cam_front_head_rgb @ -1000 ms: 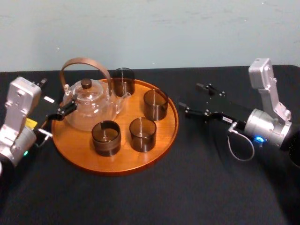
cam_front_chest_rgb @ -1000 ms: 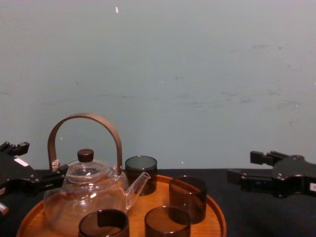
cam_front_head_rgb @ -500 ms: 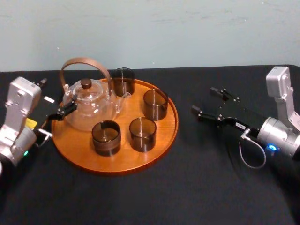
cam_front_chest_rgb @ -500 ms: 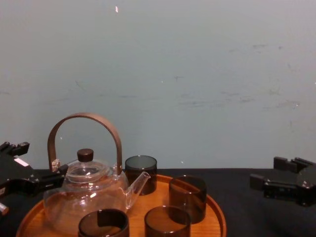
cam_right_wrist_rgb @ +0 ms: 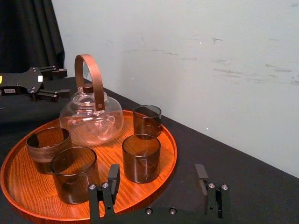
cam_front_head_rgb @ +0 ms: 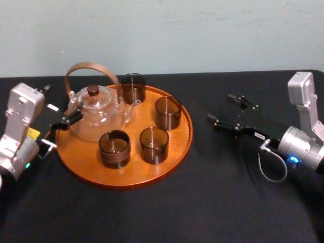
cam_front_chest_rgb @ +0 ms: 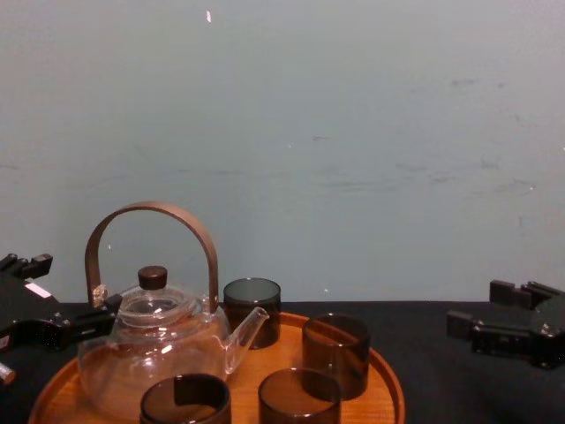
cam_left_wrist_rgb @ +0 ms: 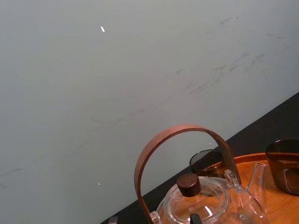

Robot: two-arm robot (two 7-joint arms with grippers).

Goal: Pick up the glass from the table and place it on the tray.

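Several smoky brown glasses stand upright on the round wooden tray (cam_front_head_rgb: 172, 161); the one nearest my right arm is a glass (cam_front_head_rgb: 167, 112) at the tray's right side, also the middle glass (cam_right_wrist_rgb: 141, 157) in the right wrist view. No glass stands on the black table (cam_front_head_rgb: 202, 202). My right gripper (cam_front_head_rgb: 220, 109) hovers open and empty over the table, a short way right of the tray; its fingers (cam_right_wrist_rgb: 100, 196) point toward the tray. My left gripper (cam_front_head_rgb: 58, 106) is open and empty by the tray's left rim, beside the teapot.
A clear glass teapot (cam_front_head_rgb: 96, 112) with a tall brown arched handle (cam_front_chest_rgb: 150, 212) takes up the tray's back left. A pale wall rises behind the table. Bare black table lies in front of and to the right of the tray.
My right gripper drew back to the right, away from the tray, then held still over the last half second. The left arm, glasses and teapot have not moved.
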